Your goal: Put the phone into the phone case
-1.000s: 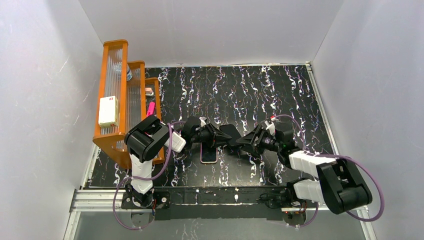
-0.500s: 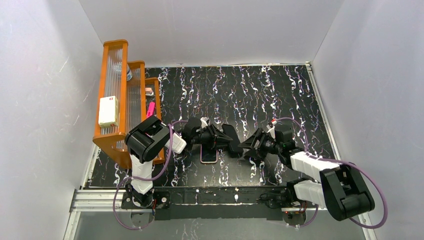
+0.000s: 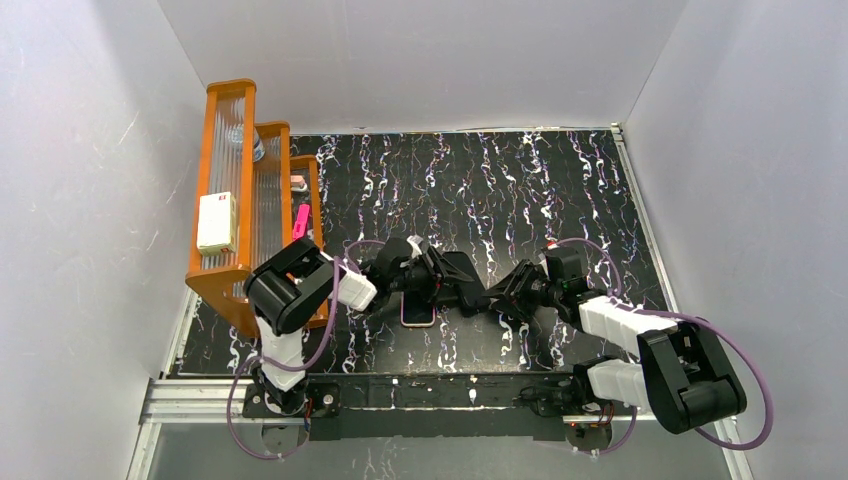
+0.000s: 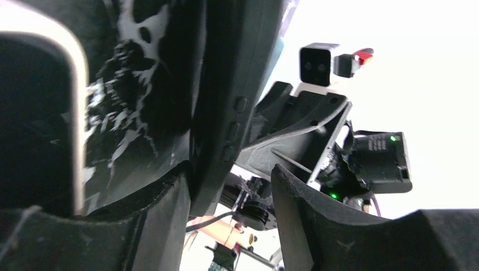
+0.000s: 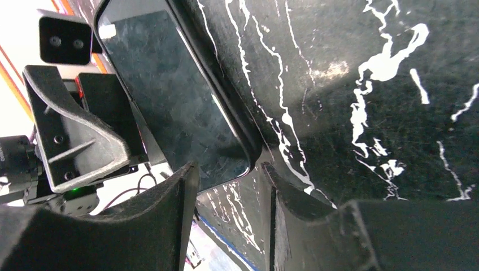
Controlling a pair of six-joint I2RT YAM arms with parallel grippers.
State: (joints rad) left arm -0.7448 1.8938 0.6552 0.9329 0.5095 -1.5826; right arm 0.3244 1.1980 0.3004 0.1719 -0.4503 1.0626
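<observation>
A pinkish-beige rim marks the phone in the top view. It lies flat on the marbled table [image 3: 520, 180], its pale rim framing a dark face. Just beyond the phone, to its far right, the phone [image 3: 462, 270] case shows as a black slab. The left gripper [image 3: 438, 280] and the right gripper [image 3: 498, 296] meet it from opposite ends.

From the left wrist, the phone [image 4: 220, 84] case runs edge-on between the fingers of the left gripper [image 4: 229, 180], its button covers showing. A bright gap lies between the phone case and one finger, so these jaws stand apart, not clamped. The phone sits just beside the phone case, down on the table.

From the right wrist, a corner of the phone [image 5: 169, 96] case dips between the fingers of the right gripper [image 5: 229, 169]. Whether they pinch it or merely bracket it cannot be told.

By this showing the phone is beside the phone case and not seated in it. Lining it up over the phone case and pressing it in remain to be done.
</observation>
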